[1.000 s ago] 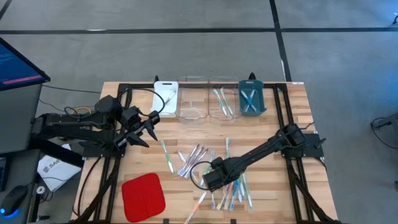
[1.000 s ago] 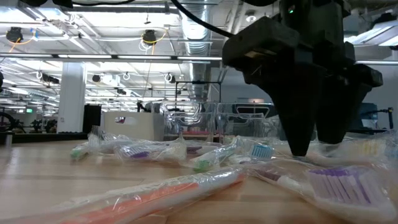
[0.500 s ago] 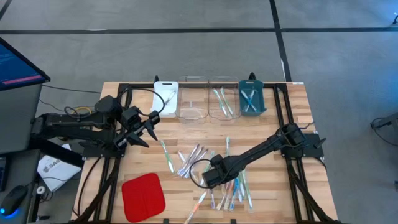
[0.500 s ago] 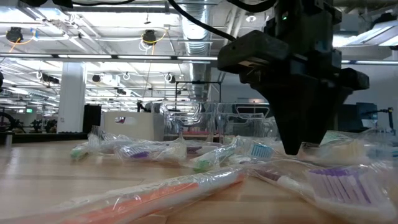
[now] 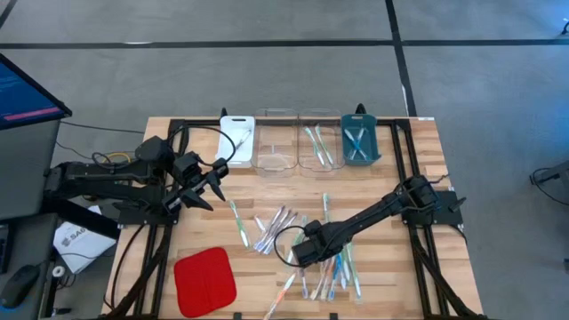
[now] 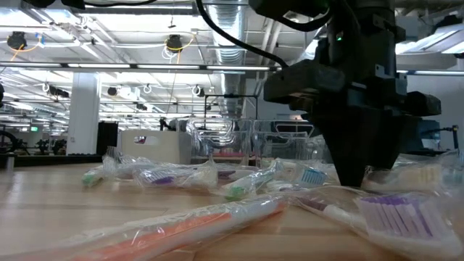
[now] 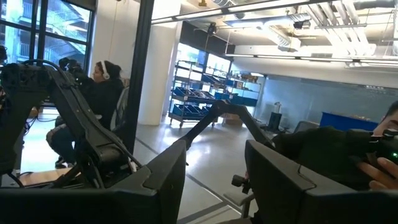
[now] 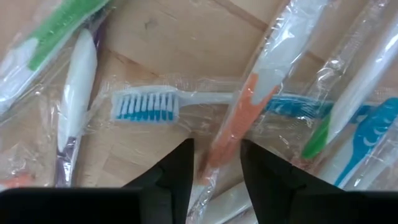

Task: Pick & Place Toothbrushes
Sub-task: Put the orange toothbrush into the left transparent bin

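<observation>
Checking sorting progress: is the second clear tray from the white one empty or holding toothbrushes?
Holding toothbrushes: the clear tray has green-accented brushes lying inside.

No text or label can be read.

a: what do we have along the far edge of the table (image 5: 418, 160)?

b: four trays (image 5: 299, 140) in a row, some with toothbrushes inside.

a: and nearer us?

b: the loose toothbrushes (image 5: 307, 244) lie scattered mid-table, the square pad (image 5: 204, 281) to their left by the near edge. the right gripper (image 5: 300, 252) sits low over that pile; the left gripper (image 5: 212, 182) hangs left of the trays.
</observation>
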You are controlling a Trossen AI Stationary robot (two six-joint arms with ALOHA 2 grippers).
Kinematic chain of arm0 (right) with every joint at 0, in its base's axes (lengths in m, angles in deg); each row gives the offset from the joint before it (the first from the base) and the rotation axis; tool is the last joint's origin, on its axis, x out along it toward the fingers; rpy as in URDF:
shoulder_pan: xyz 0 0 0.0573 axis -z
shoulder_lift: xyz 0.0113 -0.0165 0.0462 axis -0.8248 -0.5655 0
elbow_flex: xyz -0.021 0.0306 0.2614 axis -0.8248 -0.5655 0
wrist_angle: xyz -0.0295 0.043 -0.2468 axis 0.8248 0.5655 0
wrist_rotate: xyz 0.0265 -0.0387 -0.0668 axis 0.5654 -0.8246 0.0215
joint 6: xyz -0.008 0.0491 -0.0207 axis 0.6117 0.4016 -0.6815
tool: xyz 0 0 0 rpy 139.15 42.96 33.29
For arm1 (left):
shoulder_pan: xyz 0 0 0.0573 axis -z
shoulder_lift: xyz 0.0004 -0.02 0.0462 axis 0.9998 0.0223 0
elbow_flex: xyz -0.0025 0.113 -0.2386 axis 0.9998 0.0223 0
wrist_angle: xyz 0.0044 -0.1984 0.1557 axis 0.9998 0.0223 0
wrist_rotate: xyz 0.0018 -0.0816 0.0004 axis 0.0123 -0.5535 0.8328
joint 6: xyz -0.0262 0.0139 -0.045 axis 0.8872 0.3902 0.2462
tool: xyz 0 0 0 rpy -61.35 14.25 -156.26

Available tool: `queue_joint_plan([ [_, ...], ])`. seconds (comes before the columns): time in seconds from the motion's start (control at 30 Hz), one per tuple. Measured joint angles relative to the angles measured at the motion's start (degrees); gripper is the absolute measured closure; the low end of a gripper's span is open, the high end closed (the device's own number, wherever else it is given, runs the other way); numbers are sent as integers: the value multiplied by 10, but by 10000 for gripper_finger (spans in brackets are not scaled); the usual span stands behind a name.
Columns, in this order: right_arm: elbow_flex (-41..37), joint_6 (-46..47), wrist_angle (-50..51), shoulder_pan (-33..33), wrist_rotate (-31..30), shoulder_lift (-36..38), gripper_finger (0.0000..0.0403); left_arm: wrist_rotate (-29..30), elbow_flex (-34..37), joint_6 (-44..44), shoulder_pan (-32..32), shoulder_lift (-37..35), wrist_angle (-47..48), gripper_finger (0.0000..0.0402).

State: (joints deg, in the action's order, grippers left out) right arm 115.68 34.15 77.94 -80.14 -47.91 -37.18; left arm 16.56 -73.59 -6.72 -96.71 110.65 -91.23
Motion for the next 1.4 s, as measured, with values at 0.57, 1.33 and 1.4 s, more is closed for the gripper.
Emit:
queue_joint_plan([
  [0.57, -2, -7, -2, 3, 11, 35, 376, -11, 0, 4, 0, 0, -3, 243],
  [1.33, 5, -296, -123, 240, -110, 210, 390, -129, 9, 22, 0, -103, -3, 243],
  [1.4, 22, -339, -164, 288, -79, 210, 392, -129, 14, 23, 0, -116, -2, 243],
])
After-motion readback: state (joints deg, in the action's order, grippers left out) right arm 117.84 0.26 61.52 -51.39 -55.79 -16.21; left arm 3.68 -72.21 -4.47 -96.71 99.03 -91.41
